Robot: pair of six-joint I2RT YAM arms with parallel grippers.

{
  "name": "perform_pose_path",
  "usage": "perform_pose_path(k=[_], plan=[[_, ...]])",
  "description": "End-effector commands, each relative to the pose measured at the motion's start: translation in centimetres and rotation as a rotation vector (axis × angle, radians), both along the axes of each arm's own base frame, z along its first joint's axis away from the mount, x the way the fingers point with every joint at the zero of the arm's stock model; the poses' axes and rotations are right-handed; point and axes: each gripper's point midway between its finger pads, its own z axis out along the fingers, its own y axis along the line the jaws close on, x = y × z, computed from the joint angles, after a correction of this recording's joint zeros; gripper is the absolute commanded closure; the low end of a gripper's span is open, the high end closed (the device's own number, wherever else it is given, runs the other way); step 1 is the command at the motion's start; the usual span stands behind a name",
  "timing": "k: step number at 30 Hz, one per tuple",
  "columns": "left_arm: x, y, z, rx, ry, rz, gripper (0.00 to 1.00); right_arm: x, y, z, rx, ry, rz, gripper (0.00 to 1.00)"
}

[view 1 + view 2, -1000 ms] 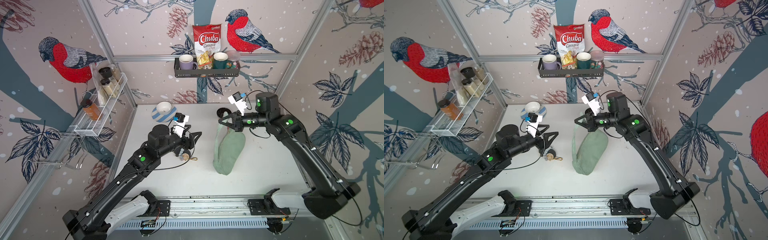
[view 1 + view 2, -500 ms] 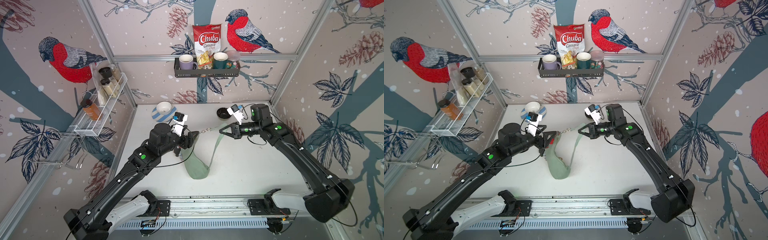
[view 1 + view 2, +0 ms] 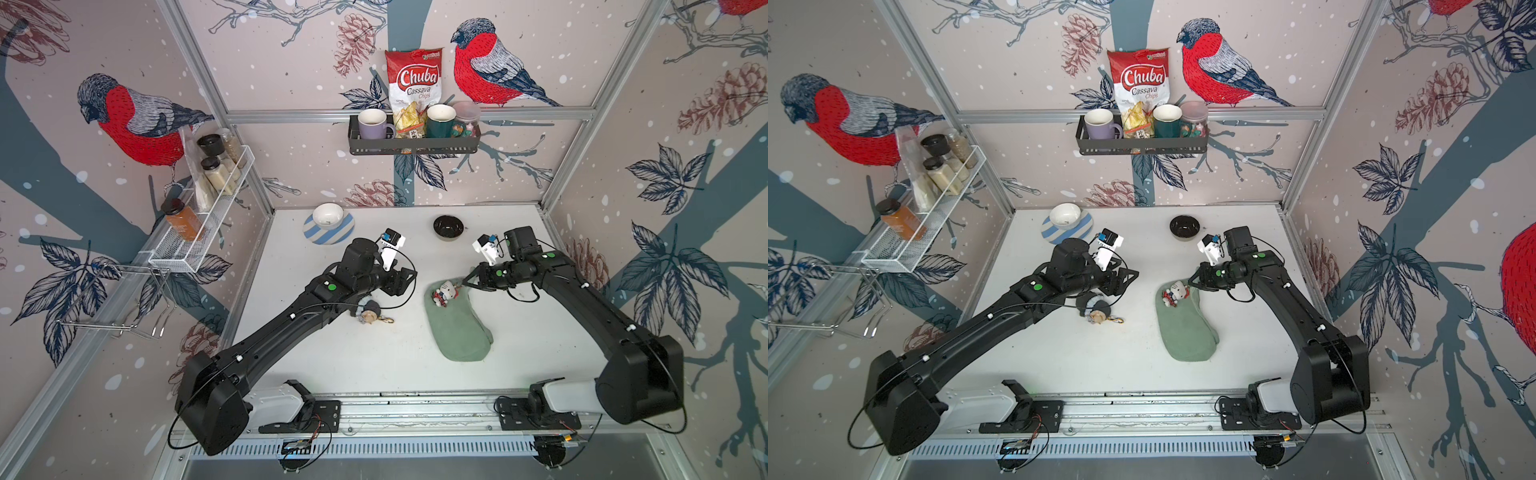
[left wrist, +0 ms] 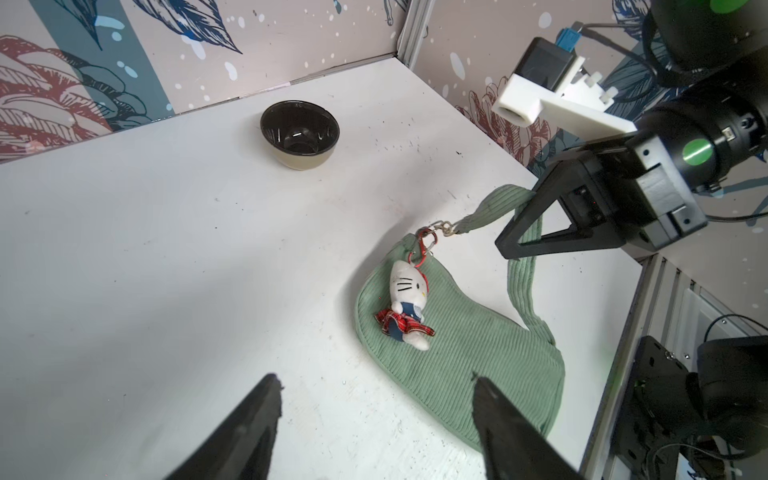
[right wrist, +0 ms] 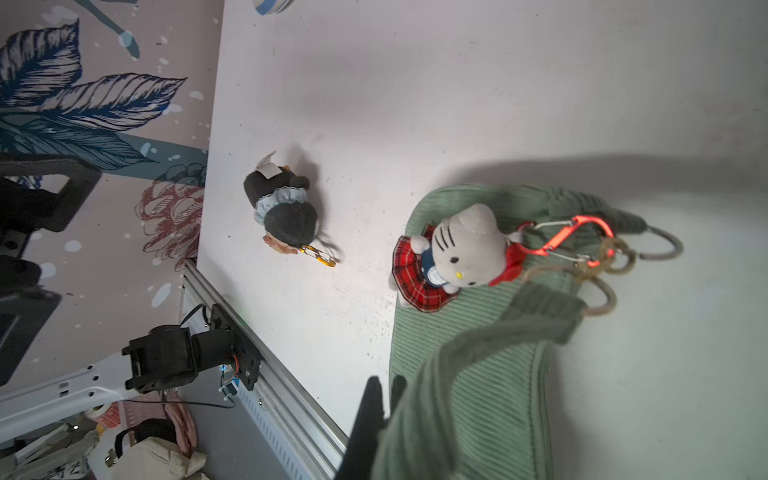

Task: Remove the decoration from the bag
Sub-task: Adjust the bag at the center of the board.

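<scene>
right hand, pinched shut on the strap, has laid the bag flat on the bench right of centre in the frame. that bares a kitty charm, still clipped on and probably next to come off. left hand gapes empty above the freed dark doll.

Green bag flat right of frame centre; white cat charm on its upper end, right gripper alongside.

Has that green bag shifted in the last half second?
Yes. The bag was hanging up, left of the black bowl in a top view; now it lies flat on the table, further right, nearly in line with that bowl.
</scene>
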Motion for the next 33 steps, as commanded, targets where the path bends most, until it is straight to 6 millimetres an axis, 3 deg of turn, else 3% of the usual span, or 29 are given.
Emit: perform_pose_path(k=[1, 5, 11, 13, 15, 16, 17, 23, 33], plan=[[-0.6, -1.9, -0.2, 0.023, -0.033, -0.081, 0.25, 0.1, -0.1, 0.1, -0.062, -0.043, 0.006, 1.0], [-1.2, -4.4, -2.2, 0.051, 0.011, -0.125, 0.23, 0.0, -0.2, 0.1, -0.11, -0.07, -0.004, 1.0], [-0.3, -6.4, -5.7, 0.176, 0.049, -0.012, 0.17, 0.9, -3.5, -0.6, -0.229, -0.071, -0.168, 0.91], [0.1, -7.4, -5.2, 0.21, 0.017, 0.022, 0.13, 1.1, -4.2, -0.6, -0.226, -0.072, -0.212, 0.9], [0.5, -8.2, -6.1, 0.248, 0.028, 0.043, 0.13, 1.2, -4.8, -0.9, -0.23, -0.07, -0.251, 0.88], [0.6, -8.7, -6.0, 0.251, 0.028, 0.044, 0.14, 1.3, -5.2, -1.2, -0.239, -0.066, -0.271, 0.87], [0.5, -9.2, -7.6, 0.286, 0.05, 0.035, 0.16, 1.2, -5.5, -1.6, -0.247, -0.056, -0.282, 0.88], [0.6, -13.2, -9.6, 0.301, 0.08, -0.042, 0.27, 1.4, -6.9, -3.4, -0.299, -0.031, -0.331, 0.9], [4.1, -14.7, -13.4, 0.334, 0.155, 0.001, 0.35, 2.0, -9.5, -4.4, -0.324, -0.028, -0.437, 1.0]])
